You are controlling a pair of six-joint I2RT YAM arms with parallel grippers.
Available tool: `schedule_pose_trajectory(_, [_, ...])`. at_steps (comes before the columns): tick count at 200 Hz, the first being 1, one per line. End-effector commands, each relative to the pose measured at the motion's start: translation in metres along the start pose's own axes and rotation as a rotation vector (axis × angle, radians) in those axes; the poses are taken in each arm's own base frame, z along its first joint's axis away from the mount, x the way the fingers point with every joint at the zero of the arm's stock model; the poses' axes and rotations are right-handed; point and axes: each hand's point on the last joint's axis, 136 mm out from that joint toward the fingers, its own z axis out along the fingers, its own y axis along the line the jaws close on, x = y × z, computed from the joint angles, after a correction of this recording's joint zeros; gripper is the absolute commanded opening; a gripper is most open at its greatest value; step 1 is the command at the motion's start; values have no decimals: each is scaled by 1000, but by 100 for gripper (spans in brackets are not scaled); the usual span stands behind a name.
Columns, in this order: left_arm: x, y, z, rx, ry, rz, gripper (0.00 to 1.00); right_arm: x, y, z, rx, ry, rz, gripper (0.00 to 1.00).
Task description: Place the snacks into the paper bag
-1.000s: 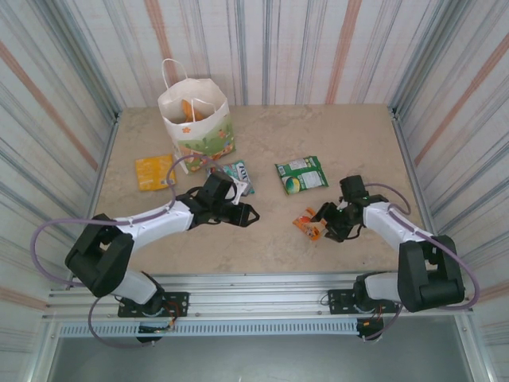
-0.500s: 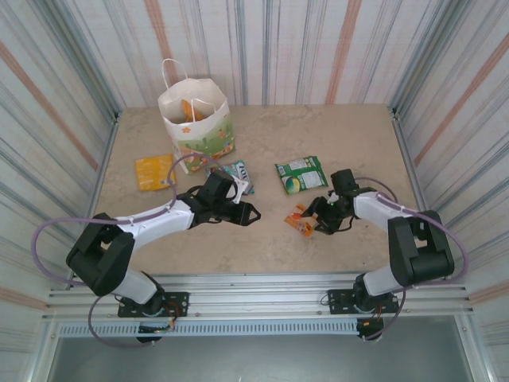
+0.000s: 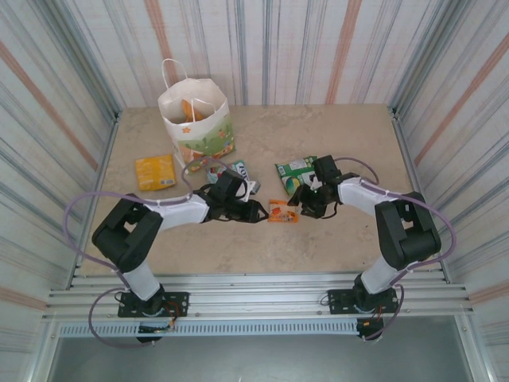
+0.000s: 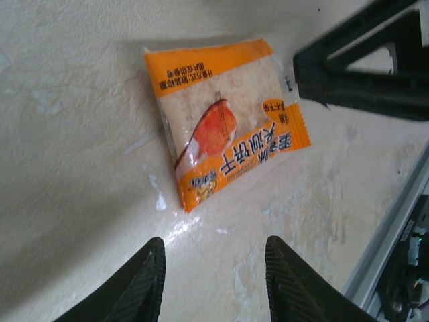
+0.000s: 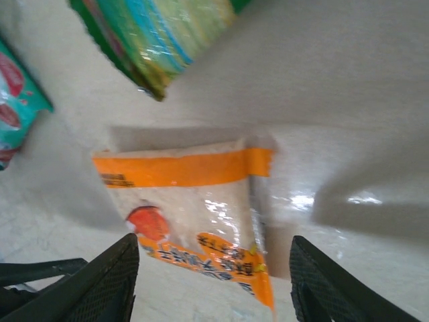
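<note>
Left wrist: orange packet (image 4: 224, 121) flat on bench (image 4: 67, 134), just ahead of left fingers (image 4: 151, 268), parted, empty. Right fingers (image 5: 114, 282), parted, apparently clear of it. Best pinch one edge squarely.

On my right wrist feed the green packet (image 5: 161, 33) is blurred and cut off by the top edge, the teal packet (image 5: 17, 94) by the left edge. I can't read either print. From above, my left arm (image 3: 191, 208) covers part of the teal packet, and the paper bag (image 3: 195, 135) hides most of an orange packet (image 3: 191, 110) inside.
</note>
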Motion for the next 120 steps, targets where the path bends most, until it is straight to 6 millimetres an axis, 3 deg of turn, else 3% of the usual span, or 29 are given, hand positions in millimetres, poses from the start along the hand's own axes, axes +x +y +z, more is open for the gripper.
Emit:
schedule_pose_trajectory(1, [-13,-12,10,62,-24,-65,43,14,-15,-3,45,29,-15,57])
schedule_pose_trajectory(120, [-12,11,42,27,-5,-148,43,26,-21,22,26,94,-23,31])
